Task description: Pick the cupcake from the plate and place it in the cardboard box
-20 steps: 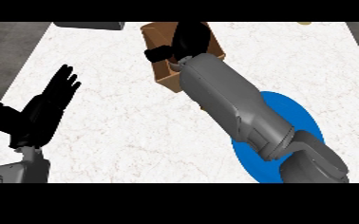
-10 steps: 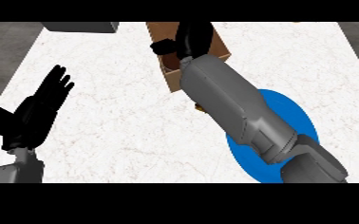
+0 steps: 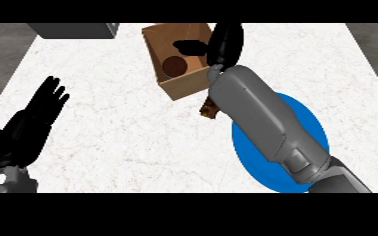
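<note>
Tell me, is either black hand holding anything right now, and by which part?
Nothing is held. The right hand hangs open over the brown cardboard box, where a dark round cupcake lies. The left hand rests open at the left edge.

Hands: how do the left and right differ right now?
The left hand rests at the view's left edge, over bare counter; the right hand is stretched out at the box. The left fingers spread upward; the right fingers hang straight over the box's right wall, thumb inside. Neither holds anything; a brown round thing, probably the cupcake, lies in the box. Both are black and open.
</note>
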You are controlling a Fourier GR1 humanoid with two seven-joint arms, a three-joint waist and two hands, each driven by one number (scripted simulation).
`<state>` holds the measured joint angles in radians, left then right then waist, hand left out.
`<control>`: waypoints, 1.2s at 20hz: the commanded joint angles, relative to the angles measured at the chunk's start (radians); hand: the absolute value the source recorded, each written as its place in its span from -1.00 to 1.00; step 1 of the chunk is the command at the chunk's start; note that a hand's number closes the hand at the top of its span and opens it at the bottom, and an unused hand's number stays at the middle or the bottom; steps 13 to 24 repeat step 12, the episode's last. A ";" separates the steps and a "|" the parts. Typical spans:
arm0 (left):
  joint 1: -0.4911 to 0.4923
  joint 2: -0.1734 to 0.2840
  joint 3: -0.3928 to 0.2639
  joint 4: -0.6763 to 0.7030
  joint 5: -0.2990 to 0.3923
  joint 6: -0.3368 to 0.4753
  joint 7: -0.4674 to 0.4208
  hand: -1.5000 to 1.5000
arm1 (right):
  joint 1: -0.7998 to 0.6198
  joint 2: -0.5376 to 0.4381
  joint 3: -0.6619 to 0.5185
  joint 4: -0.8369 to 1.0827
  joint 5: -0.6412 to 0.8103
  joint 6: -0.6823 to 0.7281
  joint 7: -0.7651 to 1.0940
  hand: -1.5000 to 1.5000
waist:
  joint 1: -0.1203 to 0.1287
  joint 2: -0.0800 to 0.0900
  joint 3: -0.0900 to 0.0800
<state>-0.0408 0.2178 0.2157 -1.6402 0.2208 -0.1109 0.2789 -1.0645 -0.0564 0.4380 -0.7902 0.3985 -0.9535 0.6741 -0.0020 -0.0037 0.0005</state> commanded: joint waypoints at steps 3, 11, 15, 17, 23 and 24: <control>-0.024 0.016 0.018 0.029 -0.005 -0.001 0.000 0.00 | 0.238 -0.086 0.015 -0.320 0.015 0.035 0.011 -1.00 | -0.019 -0.004 0.000; 0.028 -0.023 -0.009 -0.068 -0.009 0.008 0.024 0.00 | 0.383 -0.213 -0.073 -0.529 -0.004 0.203 -0.039 -1.00 | 0.002 0.002 0.000; 0.042 -0.053 -0.037 -0.036 -0.045 0.016 -0.012 0.00 | 0.406 -0.172 -0.044 -0.544 0.072 0.172 -0.017 -1.00 | 0.001 0.002 -0.001; 0.042 -0.053 -0.037 -0.036 -0.045 0.016 -0.012 0.00 | 0.406 -0.172 -0.044 -0.544 0.072 0.172 -0.017 -1.00 | 0.001 0.002 -0.001; 0.042 -0.053 -0.037 -0.036 -0.045 0.016 -0.012 0.00 | 0.406 -0.172 -0.044 -0.544 0.072 0.172 -0.017 -1.00 | 0.001 0.002 -0.001; 0.042 -0.053 -0.037 -0.036 -0.045 0.016 -0.012 0.00 | 0.406 -0.172 -0.044 -0.544 0.072 0.172 -0.017 -1.00 | 0.001 0.002 -0.001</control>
